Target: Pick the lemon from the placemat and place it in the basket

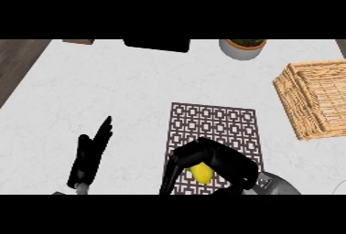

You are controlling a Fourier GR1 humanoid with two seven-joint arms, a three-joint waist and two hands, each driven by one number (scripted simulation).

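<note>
Over the near end of the placemat, my right robot hand arches with its fingers curled around the lemon, fingertips down on the mat's left side; only part of the fruit shows, so I judge the hold could be shallow and the lemon might roll out on lifting; the basket sits just right of the placemat's far right corner, a short carry; left of the placemat, my left robot hand rests open on the worktop.
</note>
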